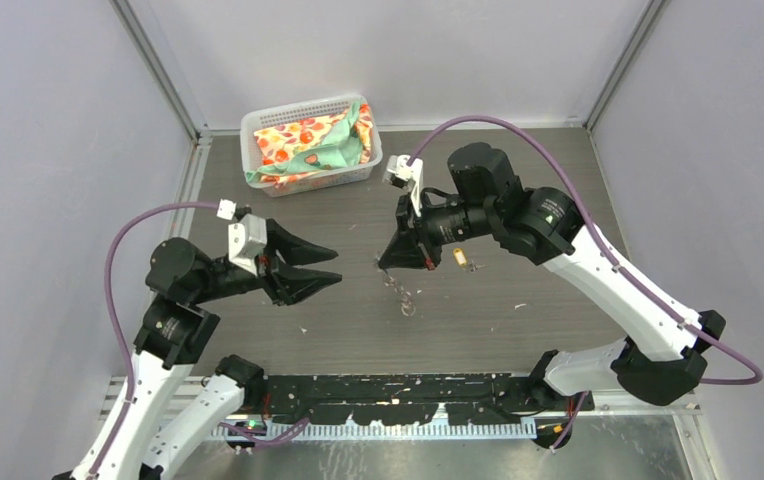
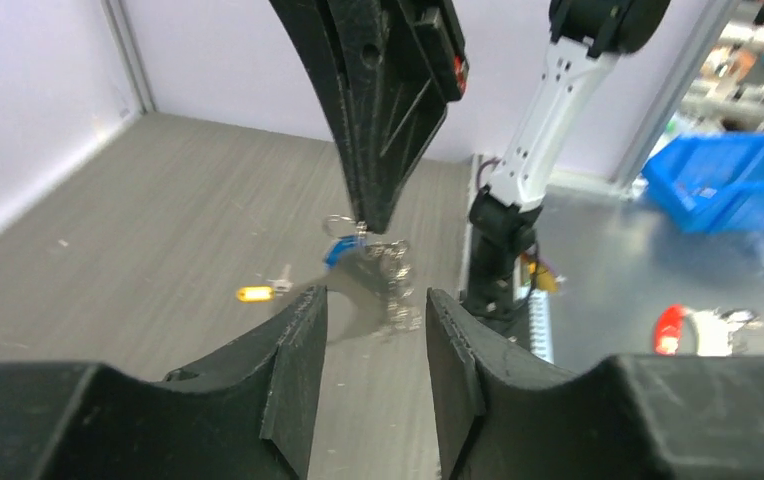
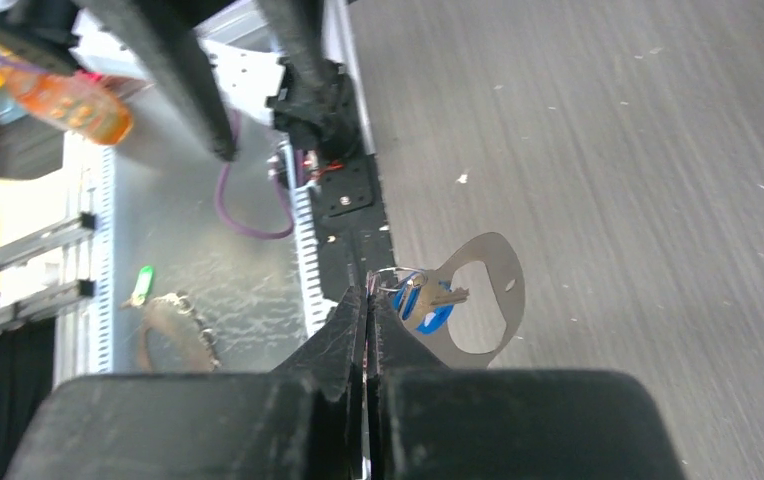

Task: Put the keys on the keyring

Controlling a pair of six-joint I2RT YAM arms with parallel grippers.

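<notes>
Grey wood-grain table (image 1: 258,330), pale walls. Right gripper (image 3: 366,298) is pinched shut on the keyring (image 3: 514,305) at its wire loop, with the blue key (image 3: 426,312) hanging there. Yellow key (image 1: 461,258) lies on the table near it. Left gripper (image 1: 338,264) is partly open and empty, facing the keyring.

1. Keyring (image 3: 493,248): plain pale silver.
2. Blue-headed key (image 3: 423,305); yellow-orange-headed key (image 1: 460,257).
3. Basket (image 1: 293,109), at eleven o'clock on the table: white lattice. The cloth (image 1: 313,140) inside is orange with red spots, and green.
4. Table (image 1: 558,300): grey-brown wood grain.
</notes>
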